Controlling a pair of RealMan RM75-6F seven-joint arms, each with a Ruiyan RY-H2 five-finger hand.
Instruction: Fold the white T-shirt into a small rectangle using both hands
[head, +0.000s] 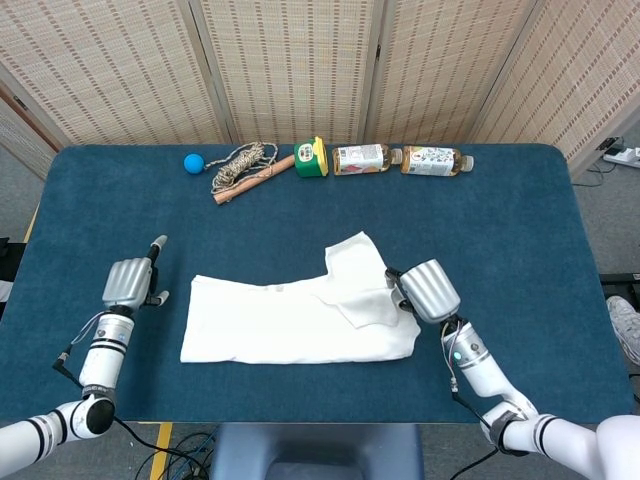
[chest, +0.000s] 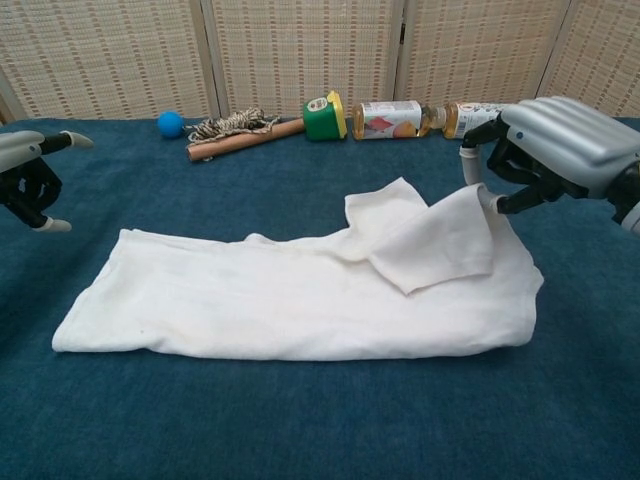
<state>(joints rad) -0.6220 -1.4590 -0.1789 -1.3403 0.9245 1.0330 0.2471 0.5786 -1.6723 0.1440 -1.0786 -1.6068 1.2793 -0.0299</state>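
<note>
T-shirt (chest: 290, 295): white, lying partly folded as a long band across the near-centre of the table; one sleeve sticks out toward the far side, right of centre.
Lifted flap: the right end of the T-shirt is raised off the lower layer and drapes leftward over it.
Right hand (chest: 560, 150): at the right end of the T-shirt, pinching the edge of the lifted flap between thumb and fingertips; palm faces down, the silver back of the hand is uppermost.
Left hand (chest: 25, 170): just off the left end of the T-shirt, apart from the cloth and holding nothing; fingers curled under the palm, with one digit pointing toward the far side.
Table (head: 520, 230): covered in dark blue cloth; the T-shirt lies on its near half.
Far-edge row, left to right: blue ball (head: 193, 162); coil of rope (head: 243, 163) lying beside a wooden stick (head: 255, 180); green and yellow container (head: 311, 158); two bottles on their sides, first bottle (head: 362, 158) and second bottle (head: 435, 160).
Row position: well apart from the T-shirt and from both hands.
Backdrop: woven folding screen (head: 300, 60) standing behind the far edge of the table.
</note>
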